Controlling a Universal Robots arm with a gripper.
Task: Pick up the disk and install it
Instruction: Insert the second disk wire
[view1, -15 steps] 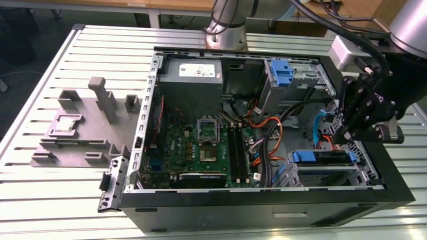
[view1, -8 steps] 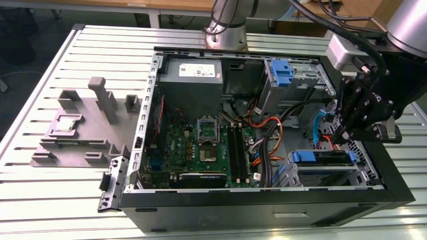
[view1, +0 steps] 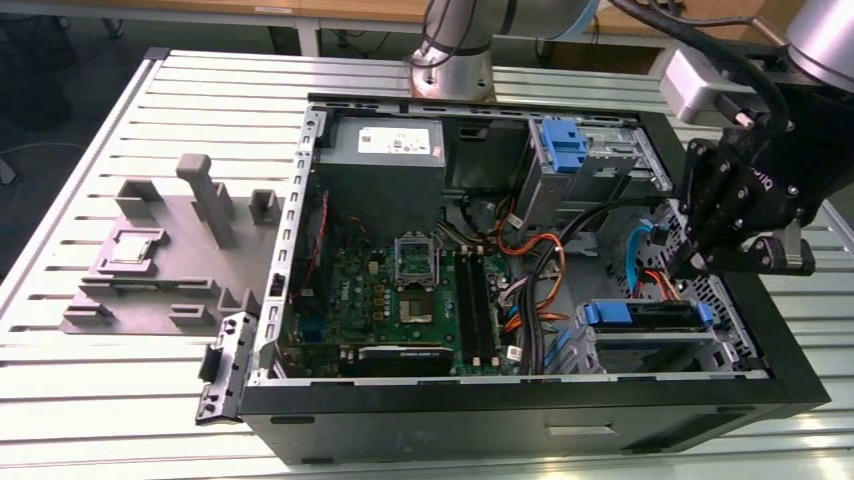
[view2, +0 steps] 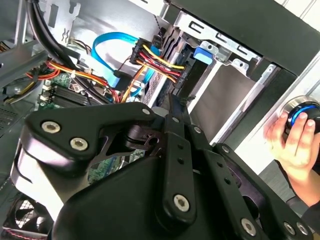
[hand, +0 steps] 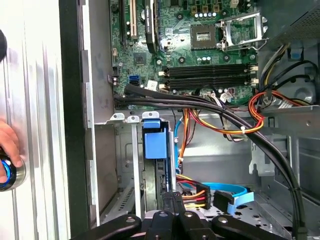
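The disk lies flat in the drive cage at the near corner of the open computer case, on the exterior view's right. Its blue rail end faces the motherboard. In the first wrist view the disk shows edge-on under its blue end piece. My black gripper hangs just above the disk, with its fingers pressed together and nothing between them. In the second wrist view the fingertips point down toward the cage. I cannot tell whether they touch the disk.
Orange, black and blue cables run beside the cage. The case also holds the motherboard, a grey box with a white sticker and an upright blue latch. A grey fixture lies outside it. A person's hand holds a round knob.
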